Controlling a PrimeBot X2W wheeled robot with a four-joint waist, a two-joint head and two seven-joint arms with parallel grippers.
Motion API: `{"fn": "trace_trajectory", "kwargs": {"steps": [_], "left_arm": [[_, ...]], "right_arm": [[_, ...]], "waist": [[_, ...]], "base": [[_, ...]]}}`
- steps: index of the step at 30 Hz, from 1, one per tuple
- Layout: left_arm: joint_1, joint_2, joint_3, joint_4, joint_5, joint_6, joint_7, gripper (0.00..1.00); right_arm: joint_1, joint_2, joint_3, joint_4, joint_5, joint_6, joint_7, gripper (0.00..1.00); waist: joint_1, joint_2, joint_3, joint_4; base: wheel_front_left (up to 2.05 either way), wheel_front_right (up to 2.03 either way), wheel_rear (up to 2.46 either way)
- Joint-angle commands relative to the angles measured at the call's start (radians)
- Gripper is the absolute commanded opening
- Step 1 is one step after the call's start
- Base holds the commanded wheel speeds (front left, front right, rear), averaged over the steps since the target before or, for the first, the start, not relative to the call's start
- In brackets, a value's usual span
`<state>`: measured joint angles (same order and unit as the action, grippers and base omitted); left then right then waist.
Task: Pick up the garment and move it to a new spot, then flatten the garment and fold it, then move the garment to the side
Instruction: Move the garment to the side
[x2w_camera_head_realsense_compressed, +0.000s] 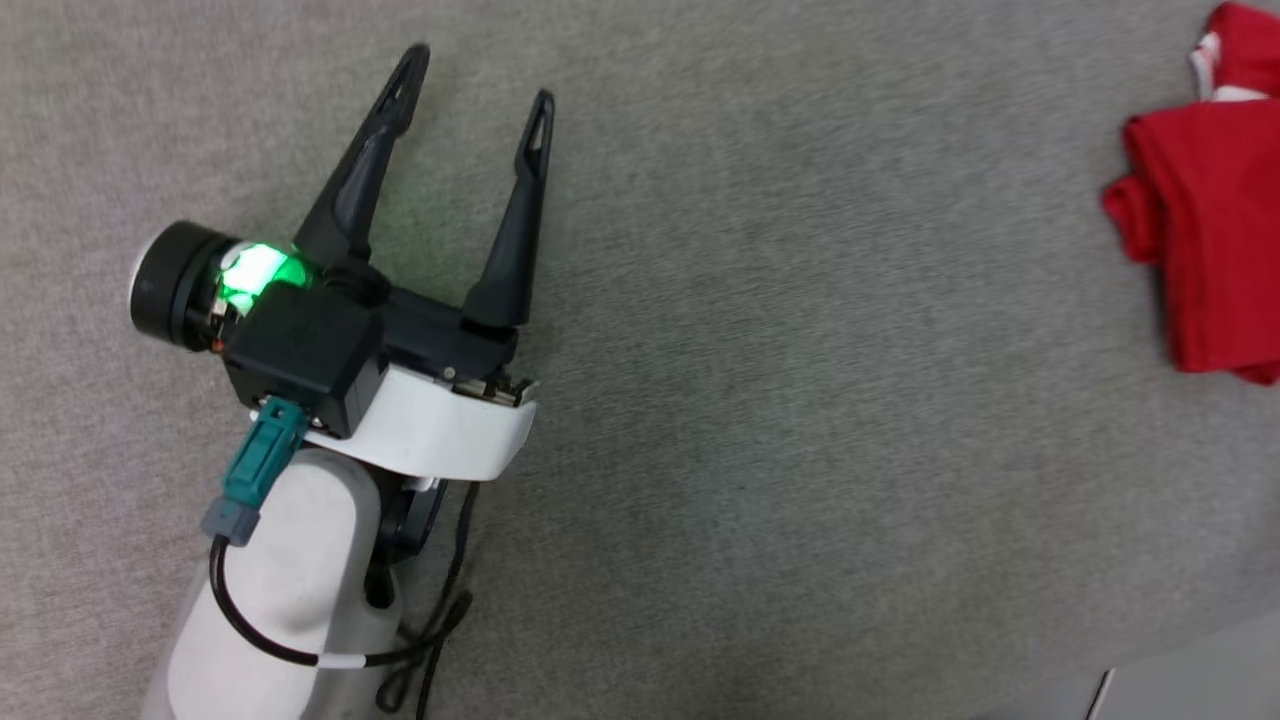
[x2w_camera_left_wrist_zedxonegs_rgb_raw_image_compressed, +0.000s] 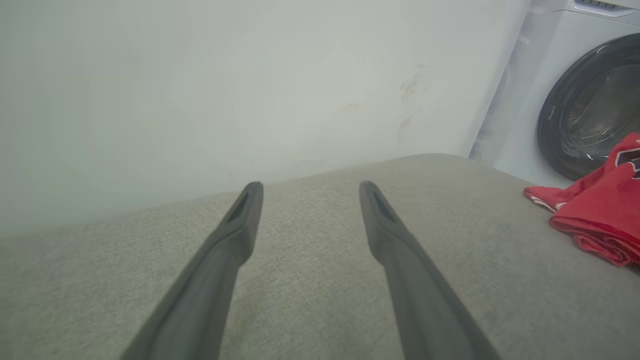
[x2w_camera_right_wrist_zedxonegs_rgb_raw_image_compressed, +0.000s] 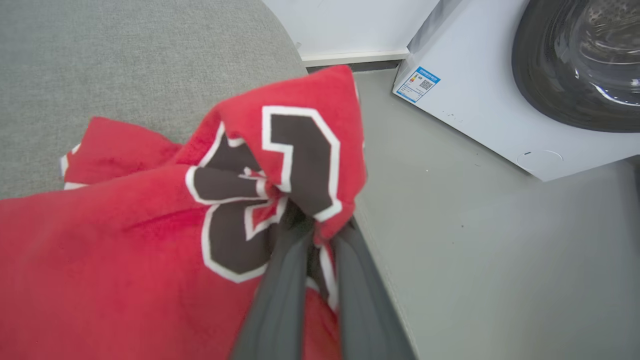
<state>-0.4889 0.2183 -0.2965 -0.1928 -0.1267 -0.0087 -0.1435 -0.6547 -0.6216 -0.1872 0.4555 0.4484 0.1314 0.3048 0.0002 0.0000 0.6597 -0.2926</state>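
The left tool hangs over the grey fabric surface with its two dark fingers spread wide and nothing between them. The right tool is pinched closed on the red jersey-style garment with black-and-white lettering, which lies bunched at the surface's right edge, near a white washing machine.

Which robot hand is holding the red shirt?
The right hand: its fingers are pinched shut on the shirt. The left hand is wide open, holding nothing.
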Motion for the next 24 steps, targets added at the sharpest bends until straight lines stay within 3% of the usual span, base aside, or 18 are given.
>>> {"fn": "trace_trajectory", "kwargs": {"steps": [1, 8, 9, 10, 11, 12, 19, 24], "left_arm": [[-0.018, 0.002, -0.005, -0.004, 0.003, -0.003, 0.001, 1.0], [-0.059, 0.005, -0.032, -0.014, 0.013, -0.018, 0.008, 1.0], [-0.061, 0.005, -0.035, -0.014, 0.013, -0.019, 0.009, 1.0], [-0.062, 0.005, -0.037, -0.012, 0.013, -0.02, 0.008, 1.0], [-0.061, 0.006, -0.038, -0.009, 0.012, -0.02, 0.007, 1.0], [-0.058, 0.006, -0.04, -0.006, 0.01, -0.02, 0.006, 1.0], [-0.023, -0.006, -0.041, 0.036, -0.013, -0.008, -0.017, 1.0], [0.04, -0.012, -0.027, 0.085, -0.046, 0.008, -0.046, 1.0]], "right_arm": [[-0.021, -0.01, -0.009, 0.008, -0.017, -0.002, -0.018, 0.0], [-0.101, -0.006, -0.1, 0.153, -0.165, -0.002, -0.155, 0.0], [-0.11, -0.007, -0.113, 0.18, -0.191, -0.002, -0.167, 0.04], [-0.119, -0.005, -0.131, 0.206, -0.213, -0.002, -0.184, 0.28], [-0.131, 0.001, -0.148, 0.228, -0.235, -0.002, -0.203, 0.71], [-0.137, 0.002, -0.155, 0.25, -0.262, -0.002, -0.218, 1.0], [-0.164, 0.021, -0.201, 0.342, -0.355, -0.002, -0.396, 1.0], [-0.138, 0.048, -0.174, 0.384, -0.344, -0.002, -0.489, 1.0]], "waist": [[-0.0002, 0.0, 0.049, 0.03], [-0.0002, 0.0, 0.093, 0.053], [-0.0002, 0.0, 0.093, 0.055], [-0.0002, 0.0, 0.092, 0.057], [-0.0002, 0.0, 0.089, 0.058], [-0.0002, 0.0, 0.084, 0.059], [-0.0002, 0.0, 0.008, 0.069], [-0.0002, 0.0, -0.098, 0.08]], "base": [[0.0, 0.0, 0.0], [0.0, 0.0, 0.0], [0.0, 0.0, 0.0], [0.0, 0.0, 0.0], [0.0, 0.0, 0.0], [0.0, 0.0, 0.0], [0.0, 0.0, 0.0], [0.0, 0.0, 0.0]]}}
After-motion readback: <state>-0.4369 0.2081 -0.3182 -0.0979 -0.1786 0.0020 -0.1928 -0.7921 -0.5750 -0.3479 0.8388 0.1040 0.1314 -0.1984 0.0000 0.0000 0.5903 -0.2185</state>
